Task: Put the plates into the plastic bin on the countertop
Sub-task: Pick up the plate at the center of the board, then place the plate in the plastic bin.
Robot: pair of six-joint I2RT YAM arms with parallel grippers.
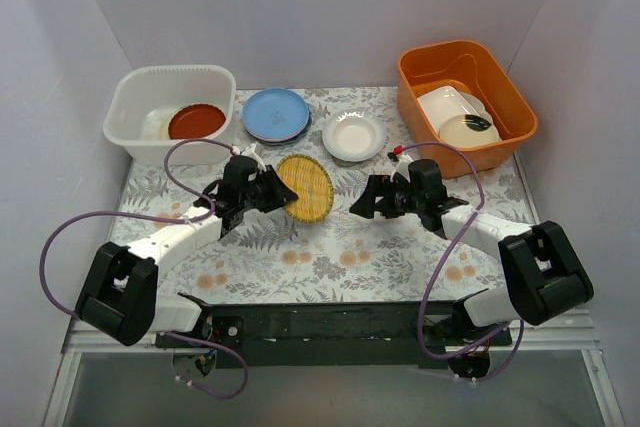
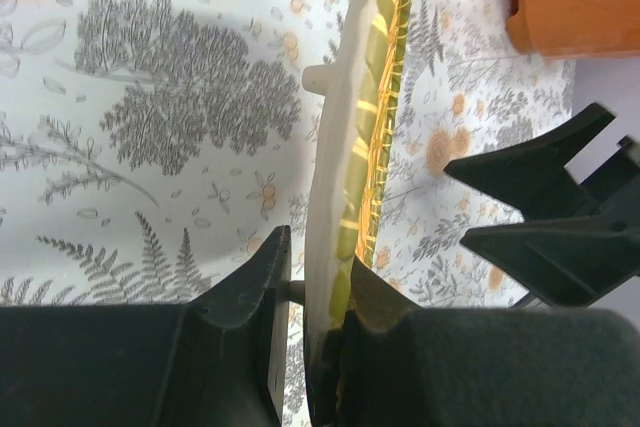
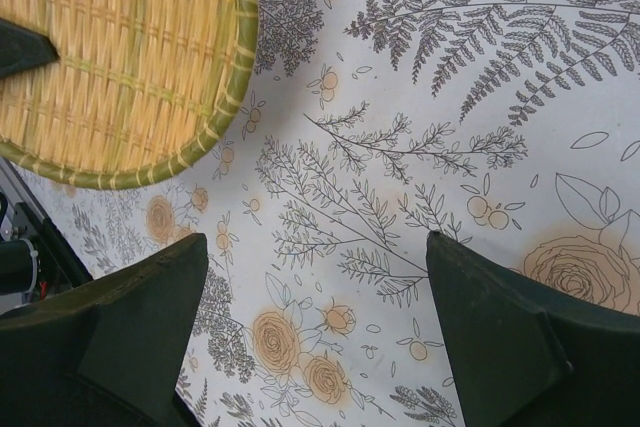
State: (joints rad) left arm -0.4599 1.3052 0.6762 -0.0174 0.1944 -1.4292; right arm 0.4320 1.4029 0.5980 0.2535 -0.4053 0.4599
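Note:
My left gripper point(image 1: 275, 190) is shut on the near rim of a yellow woven plate point(image 1: 305, 187), which it holds tilted over the countertop point(image 1: 330, 247). The left wrist view shows that yellow plate point(image 2: 350, 147) edge-on between the left gripper's point(image 2: 320, 277) jaws. The plastic bin point(image 1: 130, 107) stands at the back left with a red plate point(image 1: 196, 121) inside. A blue plate point(image 1: 276, 114) and a small white scalloped plate point(image 1: 354, 135) lie behind. My right gripper point(image 1: 362, 202) hangs open just right of the yellow plate point(image 3: 110, 57), and this right gripper point(image 3: 315, 267) has only countertop point(image 3: 450, 97) between its fingers.
An orange tub point(image 1: 510, 97) at the back right holds a white rectangular dish point(image 1: 445, 102) and a cream dish with a black blob point(image 1: 470, 129). White walls close in the countertop on three sides. The right gripper's open fingers point(image 2: 530, 212) show close beside the plate in the left wrist view.

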